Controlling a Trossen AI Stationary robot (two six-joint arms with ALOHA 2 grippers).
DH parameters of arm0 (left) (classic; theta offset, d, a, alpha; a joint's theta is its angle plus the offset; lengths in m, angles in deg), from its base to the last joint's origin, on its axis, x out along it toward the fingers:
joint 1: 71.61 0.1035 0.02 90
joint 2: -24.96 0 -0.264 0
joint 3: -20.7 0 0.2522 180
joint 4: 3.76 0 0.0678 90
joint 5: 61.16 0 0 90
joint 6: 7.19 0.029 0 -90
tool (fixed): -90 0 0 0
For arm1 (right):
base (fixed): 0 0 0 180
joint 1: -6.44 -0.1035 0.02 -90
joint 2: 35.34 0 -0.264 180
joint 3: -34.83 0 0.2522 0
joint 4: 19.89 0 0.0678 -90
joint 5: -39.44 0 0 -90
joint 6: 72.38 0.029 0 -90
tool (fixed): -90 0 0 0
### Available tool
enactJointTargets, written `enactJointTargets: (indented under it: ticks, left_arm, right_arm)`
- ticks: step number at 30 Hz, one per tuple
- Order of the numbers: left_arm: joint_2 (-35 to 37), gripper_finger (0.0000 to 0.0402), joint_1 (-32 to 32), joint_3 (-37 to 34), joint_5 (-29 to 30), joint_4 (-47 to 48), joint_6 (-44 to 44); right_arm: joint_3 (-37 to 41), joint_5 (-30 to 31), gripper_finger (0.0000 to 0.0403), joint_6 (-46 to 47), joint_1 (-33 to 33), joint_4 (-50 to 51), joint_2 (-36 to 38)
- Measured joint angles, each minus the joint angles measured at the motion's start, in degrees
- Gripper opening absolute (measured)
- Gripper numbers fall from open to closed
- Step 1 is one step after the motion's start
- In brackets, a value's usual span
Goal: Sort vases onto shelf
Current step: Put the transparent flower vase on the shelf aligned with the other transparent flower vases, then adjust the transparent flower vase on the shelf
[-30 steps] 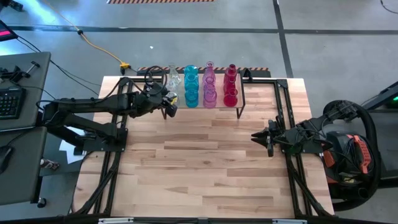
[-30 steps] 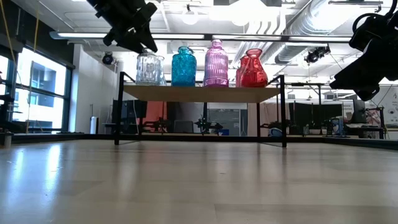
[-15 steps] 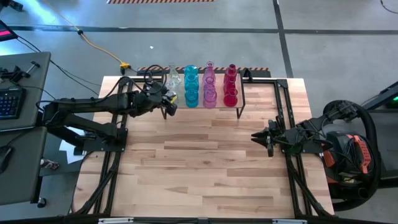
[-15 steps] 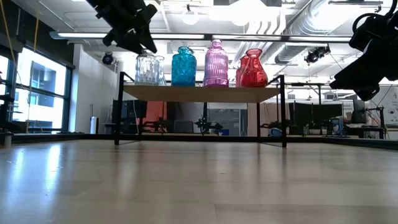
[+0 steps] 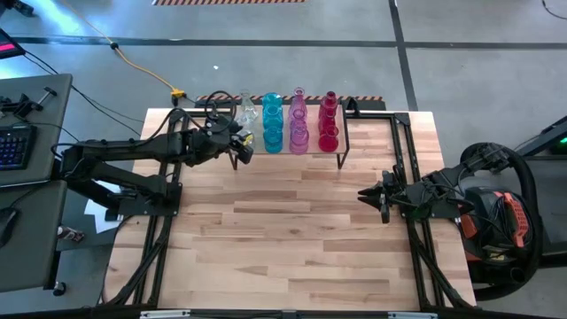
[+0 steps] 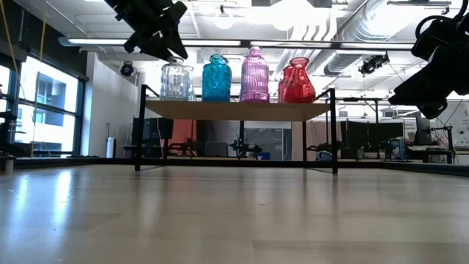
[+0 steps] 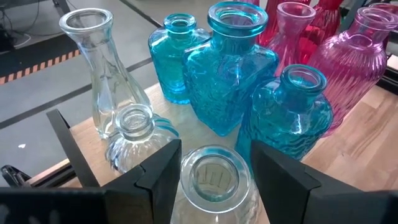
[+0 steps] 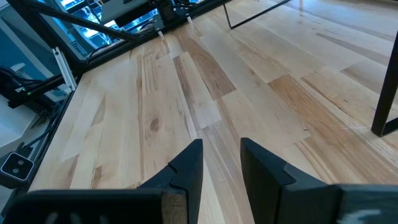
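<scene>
At the shelf's left end, left gripper (image 5: 241, 143): I see it over the near-left corner of the shelf (image 6: 234, 110), its two fingers (image 7: 163, 177) set against opposite sides of the mouth of a clear vase (image 7: 214, 180), fairly wide apart to span that rim.
Clear vase in the grip: upright, its base on the shelf top in the low view, at the front of the clear row.
Other clear vases: a small ribbed one (image 7: 134, 134) just behind it and a tall flared one (image 7: 93, 68) farther back.
Teal vases (image 7: 233, 68): three in the next row to the right, standing close together on the shelf.
Pink-purple vases (image 6: 254, 75): the row right of the teal ones, upright.
Red vases (image 6: 297, 82): the rightmost row, near the shelf's right legs.
Table (image 5: 292, 239): bare wood in front of the shelf, as far as I can see.
Right gripper (image 5: 365, 195): waiting above the table's right side, well apart from the shelf, fingers (image 8: 186, 165) parted by a narrow gap with nothing between them.
</scene>
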Motion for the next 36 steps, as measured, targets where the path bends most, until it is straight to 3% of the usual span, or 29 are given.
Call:
enactJointTargets:
  ticks: [17, 26, 31, 36]
  left_arm:
    - [5.1, 0.0182, -0.3, 0.0, 1.0, 0.0, 1.6]
    - [15.3, 0.0180, -4.5, 0.0, -6.2, 1.0, 7.8]
    - [21.4, 0.0179, -7.9, -0.1, -4.8, 9.5, 6.9]
    - [26.7, 0.0179, -10.9, -4.7, -2.2, 10.0, 1.4]
  right_arm:
    - [0.0, 0.0, 0.0089, 0.0, 0.0, 0.0, 0.0]
    - [0.0, 0.0, 0.0089, 0.0, 0.0, 0.0, 0.0]
    - [0.0, 0.0, 0.0089, 0.0, 0.0, 0.0, 0.0]
    - [0.0, 0.0, 0.0089, 0.0, 0.0, 0.0, 0.0]
